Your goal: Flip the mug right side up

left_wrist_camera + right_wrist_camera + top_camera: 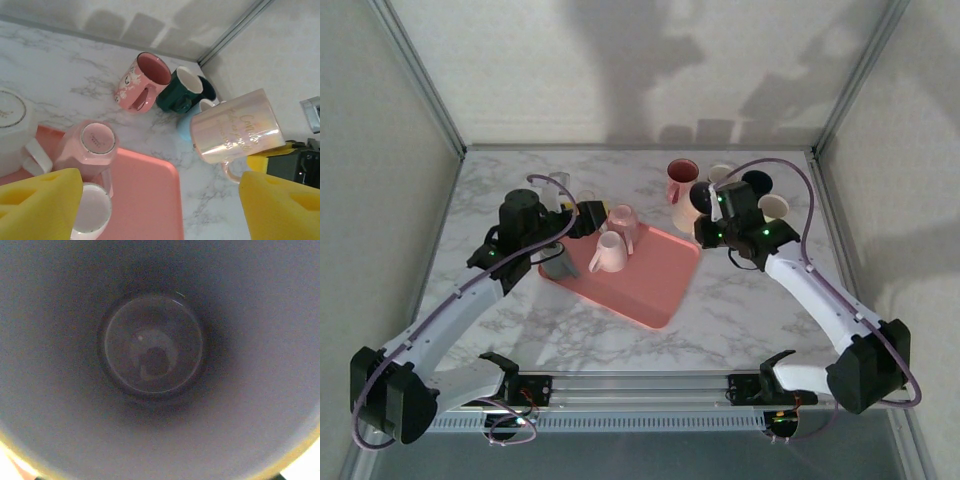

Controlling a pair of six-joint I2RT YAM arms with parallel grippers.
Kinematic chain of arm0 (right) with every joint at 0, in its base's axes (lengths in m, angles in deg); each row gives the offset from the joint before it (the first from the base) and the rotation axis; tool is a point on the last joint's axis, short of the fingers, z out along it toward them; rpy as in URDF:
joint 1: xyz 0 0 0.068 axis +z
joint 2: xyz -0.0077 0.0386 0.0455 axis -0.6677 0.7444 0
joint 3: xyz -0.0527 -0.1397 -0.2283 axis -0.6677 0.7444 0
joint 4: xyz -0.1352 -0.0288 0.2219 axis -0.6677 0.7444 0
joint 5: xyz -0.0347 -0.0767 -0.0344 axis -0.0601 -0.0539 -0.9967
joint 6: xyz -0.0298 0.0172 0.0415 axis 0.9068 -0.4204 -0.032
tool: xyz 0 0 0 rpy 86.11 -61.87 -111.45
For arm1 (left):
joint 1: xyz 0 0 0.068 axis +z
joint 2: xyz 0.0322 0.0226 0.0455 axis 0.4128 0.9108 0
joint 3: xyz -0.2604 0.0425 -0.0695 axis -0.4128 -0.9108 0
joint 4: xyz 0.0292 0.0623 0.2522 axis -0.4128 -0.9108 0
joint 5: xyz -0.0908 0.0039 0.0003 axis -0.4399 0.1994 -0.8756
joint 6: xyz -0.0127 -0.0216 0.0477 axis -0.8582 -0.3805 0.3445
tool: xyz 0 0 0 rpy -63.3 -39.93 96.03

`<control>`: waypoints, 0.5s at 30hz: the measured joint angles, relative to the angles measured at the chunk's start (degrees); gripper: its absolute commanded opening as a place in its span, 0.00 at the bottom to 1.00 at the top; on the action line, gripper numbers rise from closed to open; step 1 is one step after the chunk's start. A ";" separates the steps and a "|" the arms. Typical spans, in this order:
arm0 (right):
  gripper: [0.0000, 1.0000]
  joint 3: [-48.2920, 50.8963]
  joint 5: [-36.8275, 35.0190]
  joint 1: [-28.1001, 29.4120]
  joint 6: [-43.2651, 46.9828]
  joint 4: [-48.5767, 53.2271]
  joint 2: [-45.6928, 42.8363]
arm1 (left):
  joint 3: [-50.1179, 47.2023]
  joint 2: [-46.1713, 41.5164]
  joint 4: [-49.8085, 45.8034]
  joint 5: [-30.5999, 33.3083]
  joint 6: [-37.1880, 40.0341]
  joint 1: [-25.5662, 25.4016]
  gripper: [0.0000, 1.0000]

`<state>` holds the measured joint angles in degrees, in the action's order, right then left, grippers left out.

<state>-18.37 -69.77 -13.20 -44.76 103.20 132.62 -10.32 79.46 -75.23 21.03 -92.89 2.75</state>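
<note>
Gripping the pearly mug [235, 127], right claw [708, 212] films its inside; left claw [160, 200] gapes wide.

My left arm [460, 300] and right arm [815, 290] are smooth white shells linked by chunky black joint housings, with small green lights on the wrist blocks. A thin purple cable [790, 166] loops along each. My left gripper [160, 210] ends in wedge-shaped yellow foam pads [40, 200]. My right gripper [715, 205] seems black with similar pads, though it looks small from above.
</note>
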 measured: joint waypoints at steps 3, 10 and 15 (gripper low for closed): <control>0.00 -0.22 -3.78 0.00 2.71 1.36 1.29 | 0.11 1.25 -0.72 0.22 0.15 0.00 0.83; 0.00 -0.22 -9.22 0.00 5.95 2.56 5.97 | 0.42 2.56 -1.29 0.22 0.13 0.00 0.84; 0.00 -0.22 -10.47 0.00 7.19 1.75 9.09 | 0.87 3.78 -1.44 0.20 0.20 0.00 0.86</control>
<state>-18.59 -80.24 -13.20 -37.57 104.95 141.71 -9.45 83.24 -76.67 21.23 -92.70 2.75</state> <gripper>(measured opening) 0.217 0.853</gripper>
